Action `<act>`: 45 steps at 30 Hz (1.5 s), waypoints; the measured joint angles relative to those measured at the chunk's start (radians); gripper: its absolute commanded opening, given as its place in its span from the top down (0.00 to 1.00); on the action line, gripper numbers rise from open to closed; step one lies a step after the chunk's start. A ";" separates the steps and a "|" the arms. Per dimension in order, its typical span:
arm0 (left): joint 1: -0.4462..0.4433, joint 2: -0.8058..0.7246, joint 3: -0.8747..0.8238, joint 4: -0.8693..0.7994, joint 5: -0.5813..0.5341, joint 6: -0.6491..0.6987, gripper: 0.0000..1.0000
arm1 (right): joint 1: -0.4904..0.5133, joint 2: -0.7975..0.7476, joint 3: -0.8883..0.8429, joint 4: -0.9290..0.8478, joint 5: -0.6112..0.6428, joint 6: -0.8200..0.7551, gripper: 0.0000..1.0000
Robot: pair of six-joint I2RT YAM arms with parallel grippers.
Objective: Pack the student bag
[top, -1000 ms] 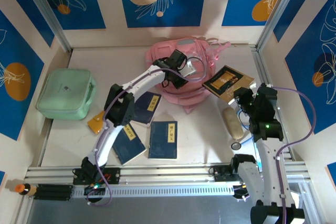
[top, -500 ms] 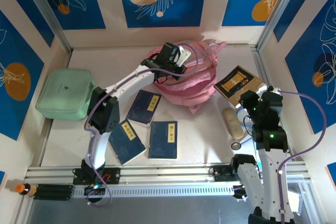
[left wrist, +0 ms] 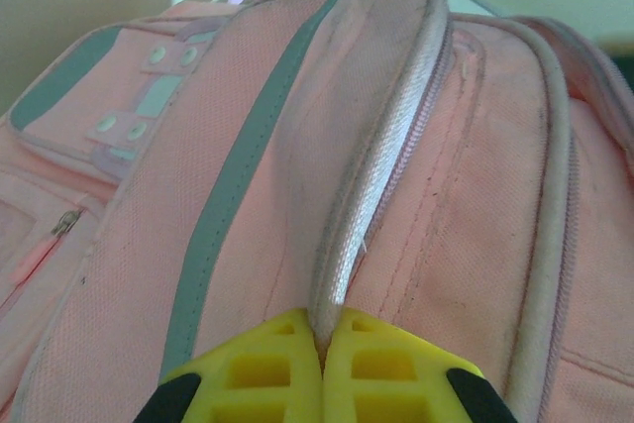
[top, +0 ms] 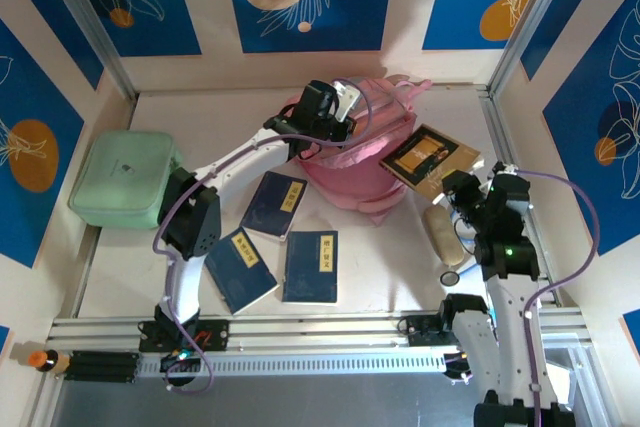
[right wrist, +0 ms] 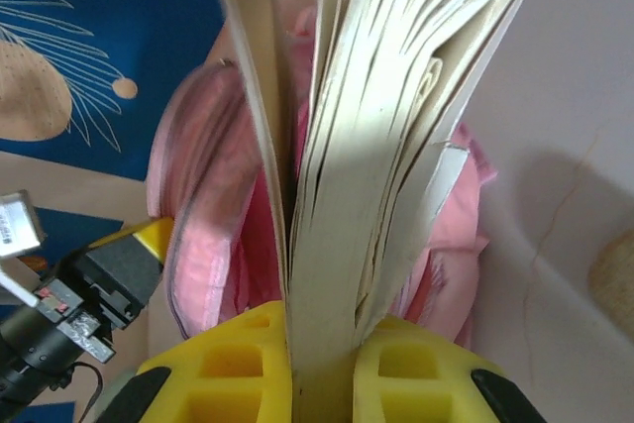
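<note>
The student bag (top: 372, 162), soft and pink with grey stripes, stands at the back middle of the table. My left gripper (top: 330, 125) is shut on the zip edge (left wrist: 367, 205) of the bag (left wrist: 218, 215) and holds that edge up. My right gripper (top: 452, 187) is shut on a brown and gold book (top: 430, 157), which hangs just right of the bag. In the right wrist view the book's fanned pages (right wrist: 386, 136) rise from my right gripper (right wrist: 322, 369), with the bag's opening (right wrist: 218, 235) behind them.
Three dark blue books (top: 276, 204) (top: 241, 269) (top: 311, 267) lie flat in front of the bag. A mint-green case (top: 125, 179) sits at the left. A beige oblong object (top: 441, 233) and a small round thing (top: 451, 277) lie near the right arm.
The left gripper has pulled the bag's zip edge up and back, so the bag stands taller. The right gripper swung the book away to the right, then back toward the bag.
</note>
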 measured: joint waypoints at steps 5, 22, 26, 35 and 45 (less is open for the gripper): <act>0.000 -0.004 0.004 0.002 0.061 -0.023 1.00 | 0.003 0.062 -0.051 0.081 -0.085 0.081 0.98; 0.000 -0.038 0.006 0.009 0.119 -0.103 1.00 | 0.212 0.602 -0.037 0.667 -0.053 0.223 0.98; 0.003 -0.038 0.008 0.009 0.124 -0.117 1.00 | 0.233 0.714 -0.005 0.775 -0.032 0.202 0.99; 0.012 -0.038 0.024 0.008 0.133 -0.135 1.00 | 0.250 0.869 0.051 0.933 -0.006 0.205 0.98; 0.014 -0.038 0.024 0.005 0.139 -0.144 1.00 | 0.296 1.014 0.060 0.954 0.092 0.290 0.94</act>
